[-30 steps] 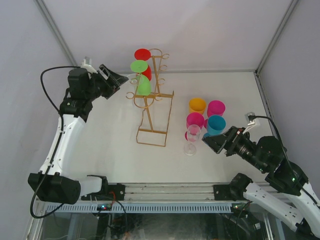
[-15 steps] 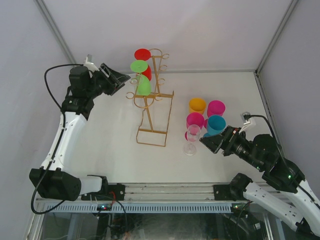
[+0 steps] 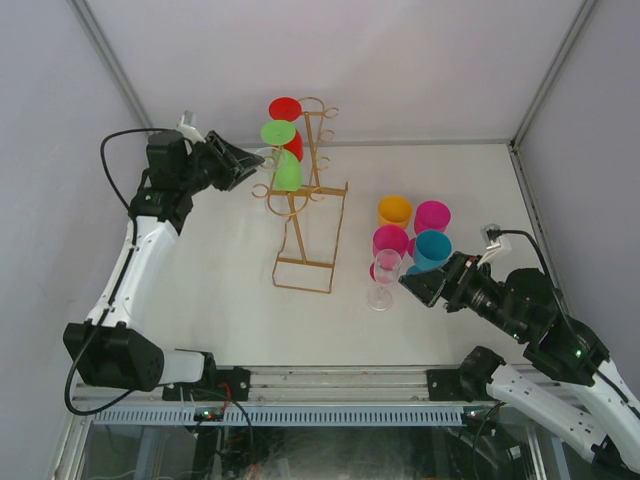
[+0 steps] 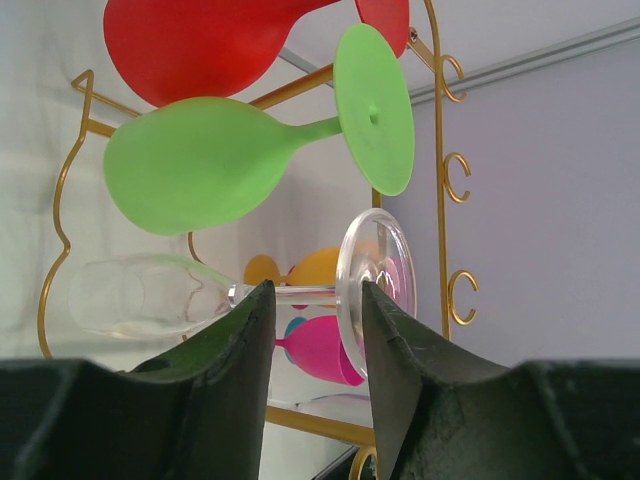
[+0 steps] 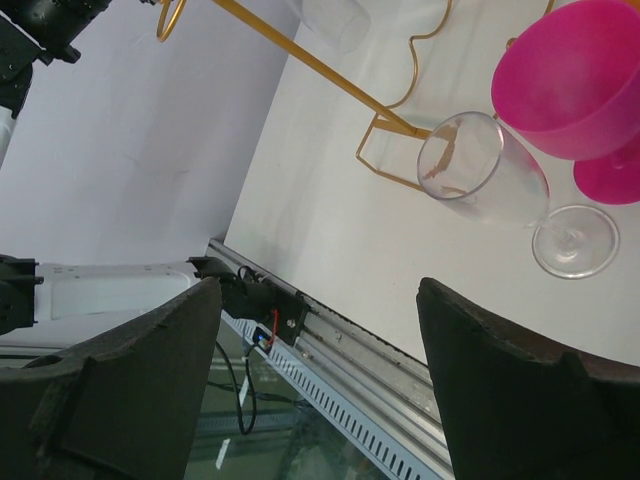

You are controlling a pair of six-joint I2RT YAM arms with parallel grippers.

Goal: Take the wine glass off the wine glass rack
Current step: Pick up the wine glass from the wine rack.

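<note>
The gold wire wine glass rack [image 3: 305,215] stands at the middle back of the table, with a red glass [image 3: 285,108] and a green glass [image 3: 286,172] hung on it. A clear wine glass [image 4: 150,296] hangs sideways on the rack's left side. Its stem [image 4: 295,293] lies just at the tips of my partly open left gripper [image 4: 312,292]. Its foot [image 4: 375,285] is close to the right finger [image 4: 400,370]. In the top view the left gripper [image 3: 252,160] is at the rack's left side. My right gripper [image 3: 410,286] is open and empty beside a second clear glass [image 3: 383,278] standing on the table.
Orange [image 3: 394,211], magenta [image 3: 432,216], pink [image 3: 390,241] and teal [image 3: 432,248] glasses stand in a cluster right of the rack. The right wrist view shows the standing clear glass [image 5: 480,172], the pink glass [image 5: 580,80] and the table's front rail [image 5: 330,350]. Grey walls enclose the table.
My left gripper has moved right, closer to the clear glass on the rack. The right gripper shifted slightly left towards the standing clear glass and then held still.
</note>
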